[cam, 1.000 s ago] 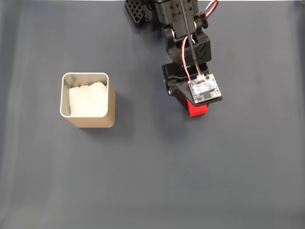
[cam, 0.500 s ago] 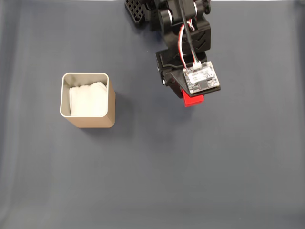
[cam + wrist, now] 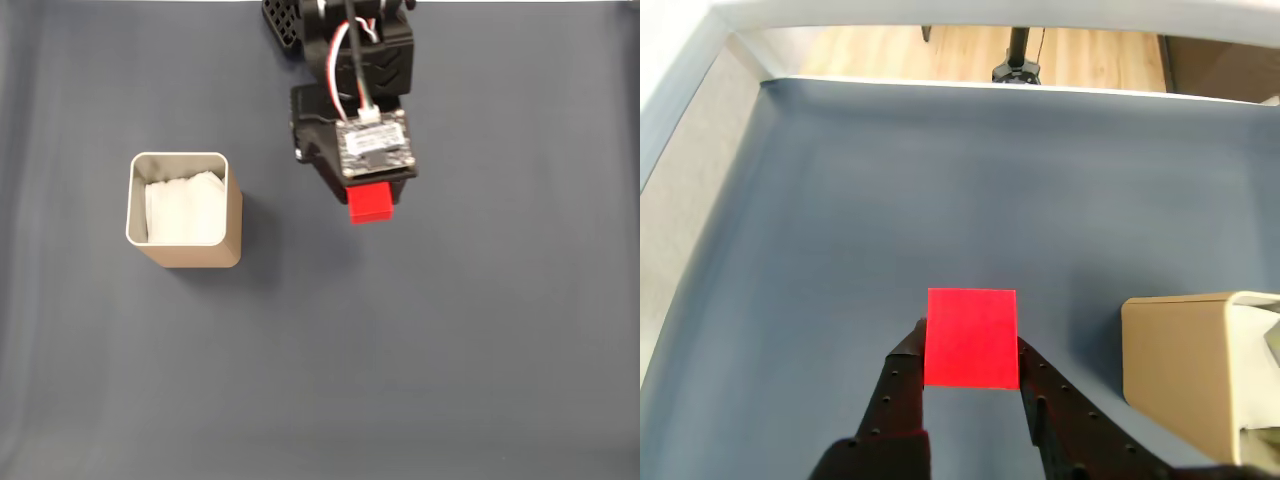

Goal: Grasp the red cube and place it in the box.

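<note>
- Where the two black fingers (image 3: 902, 385) meet the load, jaws are closed on the red cube (image 3: 971, 337), one finger per side, cube pinched at the tips w/ its far half sticking out past them.
- Gripper (image 3: 971, 365) enters wrist view from bottom edge; the cube appears lifted clear of the grey mat (image 3: 890, 200).
- Fixed view: red cube (image 3: 370, 203) pokes out below the arm's circuit board (image 3: 374, 147), gripper (image 3: 368, 195) mostly hidden under it; red/white wires run up the arm.
- The box (image 3: 184, 208), tan tin w/ silvery rim & white paper inside, stands upright on the mat, well apart from the cube, to its left in fixed view.
- Wrist view: the box (image 3: 1180, 365) sits at the right edge, near the cube but not touching.
- Beyond the mat's far edge, wood floor (image 3: 960, 50) & a dark stand (image 3: 1017, 60).
</note>
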`<state>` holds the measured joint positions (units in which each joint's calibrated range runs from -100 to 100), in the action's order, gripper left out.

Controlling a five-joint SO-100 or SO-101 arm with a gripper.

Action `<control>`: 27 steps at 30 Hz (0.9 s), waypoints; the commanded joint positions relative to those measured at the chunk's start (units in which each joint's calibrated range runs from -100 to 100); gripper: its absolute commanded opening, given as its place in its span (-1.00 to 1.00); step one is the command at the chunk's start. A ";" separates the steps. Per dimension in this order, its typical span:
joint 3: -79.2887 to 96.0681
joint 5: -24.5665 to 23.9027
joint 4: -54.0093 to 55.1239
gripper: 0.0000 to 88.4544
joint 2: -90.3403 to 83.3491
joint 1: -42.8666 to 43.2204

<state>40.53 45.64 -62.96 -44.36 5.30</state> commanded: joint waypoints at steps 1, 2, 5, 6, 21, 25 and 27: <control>-5.89 0.24 -2.16 -0.84 0.09 -2.57; -6.98 0.29 -2.74 -0.84 0.53 -3.20; -10.26 0.49 -4.46 -0.84 1.65 -5.41; -11.18 0.63 -4.95 -0.84 2.00 -6.12; -16.92 3.37 -9.22 -0.86 5.03 -18.82; -17.65 4.05 -9.30 -0.86 5.63 -21.59; -18.19 4.40 -9.39 -0.86 5.89 -22.87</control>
<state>25.77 49.45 -71.97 -38.48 -15.75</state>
